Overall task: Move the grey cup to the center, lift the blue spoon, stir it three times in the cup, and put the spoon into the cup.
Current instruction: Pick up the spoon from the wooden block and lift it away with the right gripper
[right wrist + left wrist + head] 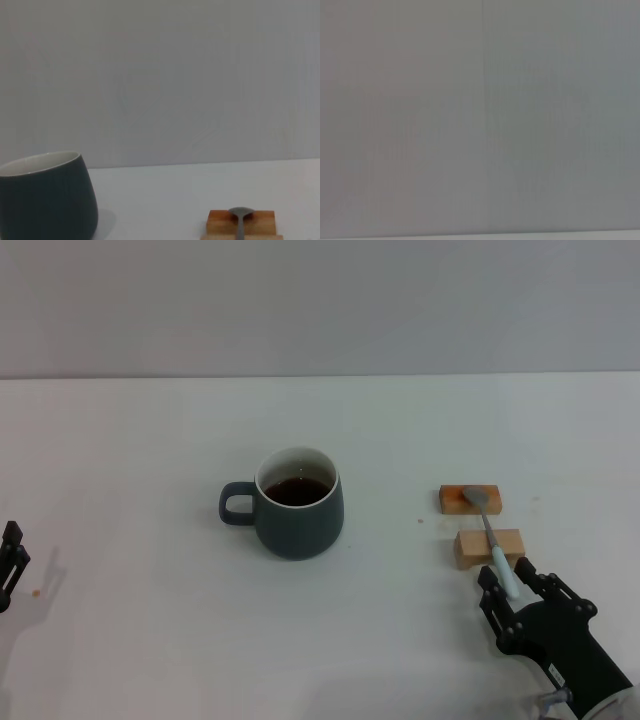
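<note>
The grey cup (297,508) stands near the middle of the table, handle toward my left, with dark liquid inside. It also shows in the right wrist view (45,197). The blue spoon (490,535) lies across two wooden blocks, its metal bowl on the far block and its pale blue handle pointing toward me. Its bowl shows in the right wrist view (241,214). My right gripper (513,578) is low at the handle's near end, open, with a finger on each side of the handle tip. My left gripper (10,562) is parked at the table's left edge.
Two small wooden blocks, the far one (470,500) and the near one (488,547), carry the spoon to the right of the cup. A plain wall runs behind the white table (150,440). The left wrist view shows only blank wall.
</note>
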